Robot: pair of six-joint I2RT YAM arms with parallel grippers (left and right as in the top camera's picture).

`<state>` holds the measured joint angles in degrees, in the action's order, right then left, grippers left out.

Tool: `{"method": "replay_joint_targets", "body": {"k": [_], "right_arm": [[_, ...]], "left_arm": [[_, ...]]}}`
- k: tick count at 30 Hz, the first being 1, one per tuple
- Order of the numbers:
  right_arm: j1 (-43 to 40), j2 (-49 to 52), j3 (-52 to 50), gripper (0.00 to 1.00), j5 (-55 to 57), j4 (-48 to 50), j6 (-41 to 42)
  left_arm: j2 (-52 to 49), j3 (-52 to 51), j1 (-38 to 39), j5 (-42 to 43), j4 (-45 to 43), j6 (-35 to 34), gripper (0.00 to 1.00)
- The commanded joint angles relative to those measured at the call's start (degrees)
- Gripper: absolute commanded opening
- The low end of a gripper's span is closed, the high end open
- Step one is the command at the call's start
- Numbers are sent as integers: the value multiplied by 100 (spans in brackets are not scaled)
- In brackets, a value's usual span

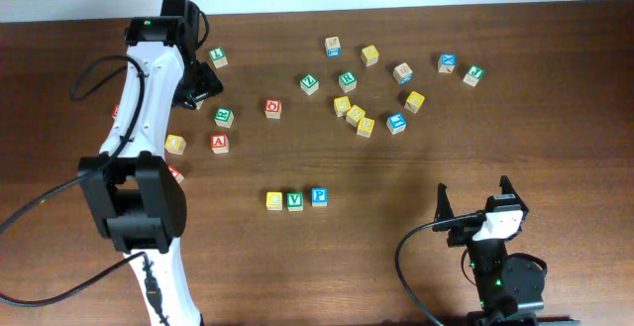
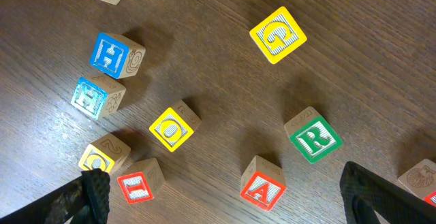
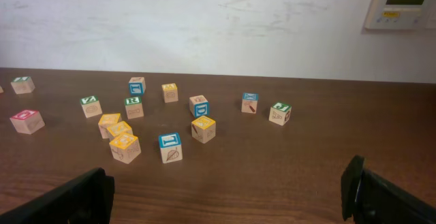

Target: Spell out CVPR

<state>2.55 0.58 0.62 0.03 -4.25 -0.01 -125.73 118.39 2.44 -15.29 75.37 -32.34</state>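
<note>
Left gripper [image 2: 225, 200] stands wide open and holds nothing: in its wrist view the two dark fingers [image 2: 90, 198] sit at the bottom corners, well apart, with two red blocks on the wood between them. Seen from overhead, this gripper [image 1: 198, 88] hangs over the far left part of the surface [image 1: 555, 148], among scattered letter blocks. Below it lie the green R block [image 2: 313, 137] and, just beside it, the red A block [image 2: 262, 186]; neither touches a finger. Farther off are a yellow O block [image 2: 174, 127], a yellow G block [image 2: 277, 35] and two blue H blocks [image 2: 112, 52], all lying loose.

Right gripper [image 1: 475, 195] is equally wide and empty, parked near the front right edge, its fingertips pointing toward the far side. Its own camera shows the right gripper [image 3: 228, 200] with one finger [image 3: 75, 198] low at each side and only wood in the gap (the nearest block, a blue-topped one [image 3: 170, 147], sits well ahead of it).

Toward the front middle of the surface three blocks stand in a neat row, side by side: a yellow C block [image 1: 274, 200], a green V block [image 1: 295, 201] and a blue P block [image 1: 319, 197]. The spot to the right of the P is bare wood. Neither gripper is near the row.
</note>
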Motion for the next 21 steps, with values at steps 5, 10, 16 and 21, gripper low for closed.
{"method": "replay_joint_targets", "body": {"k": [5, 10, 16, 21], "right_arm": [[-37, -37, -31, 98, 46, -39, 46], [-37, -37, -31, 98, 46, -39, 46], [-33, -37, -31, 98, -778, 240, 332], [-33, -37, -31, 98, -4177, 1886, 1792]], "left_arm": [[61, -9, -494, 960, 205, 22, 99], [61, -11, -1261, 887, 496, 26, 99], [61, -11, -1541, 890, 656, 26, 99], [61, -11, -1534, 890, 656, 26, 99]]}}
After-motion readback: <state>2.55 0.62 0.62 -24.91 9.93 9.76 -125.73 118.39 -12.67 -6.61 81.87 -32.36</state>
